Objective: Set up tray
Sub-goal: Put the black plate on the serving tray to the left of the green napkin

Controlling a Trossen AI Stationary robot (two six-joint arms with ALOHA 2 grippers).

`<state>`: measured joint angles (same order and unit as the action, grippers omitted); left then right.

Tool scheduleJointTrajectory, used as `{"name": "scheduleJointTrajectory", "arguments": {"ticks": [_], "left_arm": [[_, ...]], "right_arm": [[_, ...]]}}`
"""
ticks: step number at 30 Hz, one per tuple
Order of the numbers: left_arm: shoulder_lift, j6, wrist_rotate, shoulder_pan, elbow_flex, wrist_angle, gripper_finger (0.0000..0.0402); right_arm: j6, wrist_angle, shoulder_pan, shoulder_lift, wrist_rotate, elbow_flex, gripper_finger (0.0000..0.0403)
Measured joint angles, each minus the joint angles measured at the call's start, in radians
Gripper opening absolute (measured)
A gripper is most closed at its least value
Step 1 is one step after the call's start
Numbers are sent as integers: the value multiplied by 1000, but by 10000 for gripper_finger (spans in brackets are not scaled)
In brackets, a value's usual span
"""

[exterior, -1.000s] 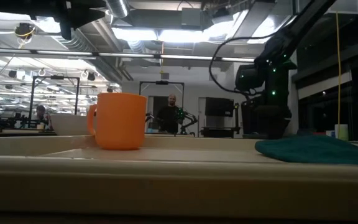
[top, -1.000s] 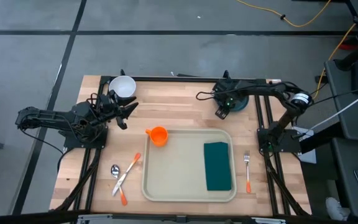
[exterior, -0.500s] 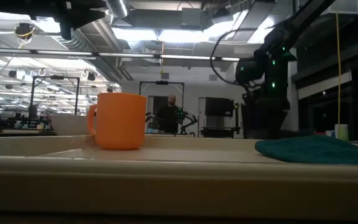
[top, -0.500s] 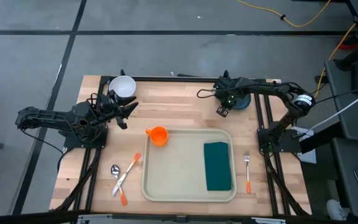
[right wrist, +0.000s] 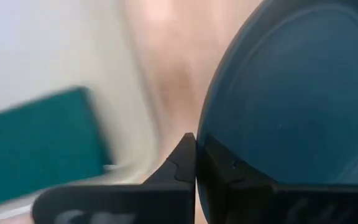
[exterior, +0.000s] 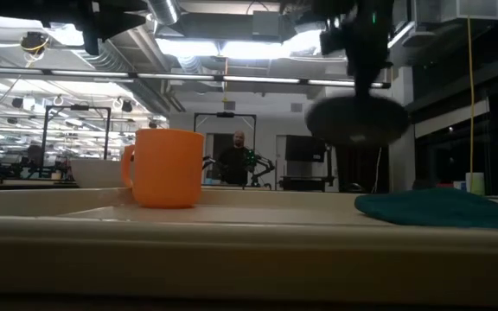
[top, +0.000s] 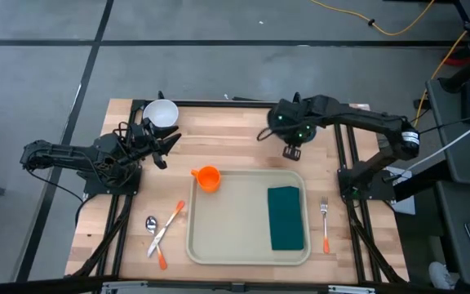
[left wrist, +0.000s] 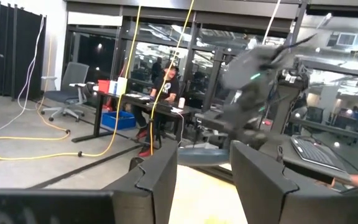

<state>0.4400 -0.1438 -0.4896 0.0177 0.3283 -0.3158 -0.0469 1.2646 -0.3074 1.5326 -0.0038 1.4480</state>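
Note:
The beige tray (top: 247,245) lies at the table's near middle. An orange mug (top: 208,177) stands on its far left corner and a teal cloth (top: 285,217) lies on its right half. My right gripper (right wrist: 196,140) is shut on the dark teal plate (right wrist: 291,93) and hangs high over the table's far right (top: 292,145). In the low view the plate (exterior: 357,121) floats above the table. My left gripper (top: 168,147) waits open at the far left, holding nothing. My right gripper pinches the plate's rim (right wrist: 201,134) between its two fingers, one on each face. The fingers (exterior: 359,60) come from above, pointing down. The plate hangs below them, tilted and lifted clear of the table.
A white bowl (top: 161,113) stands at the far left corner beside my left arm. A spoon (top: 151,222) and an orange-handled knife (top: 168,229) lie left of the tray. A fork (top: 325,224) lies to its right. Bare wood shows between the tray and the far edge.
My right gripper has risen steeply from the table's far right, carrying the plate up with it. The plate, which lay flat on the wood, now hangs tilted and clear of the table.

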Motion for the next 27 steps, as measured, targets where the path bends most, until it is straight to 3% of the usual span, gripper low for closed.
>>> {"name": "scheduleJointTrajectory", "arguments": {"ticks": [6,14,22,27], "left_arm": [[0,0,-7,0,0,6,143],[0,0,-6,0,0,6,143],[0,0,14,0,0,6,143],[0,-41,34,0,0,6,143]], "right_arm": [[180,-24,231,15,-66,146,9],[368,-149,513,142,-113,197,9],[434,-278,662,327,-175,267,9],[347,-295,702,447,-224,342,9]]}}
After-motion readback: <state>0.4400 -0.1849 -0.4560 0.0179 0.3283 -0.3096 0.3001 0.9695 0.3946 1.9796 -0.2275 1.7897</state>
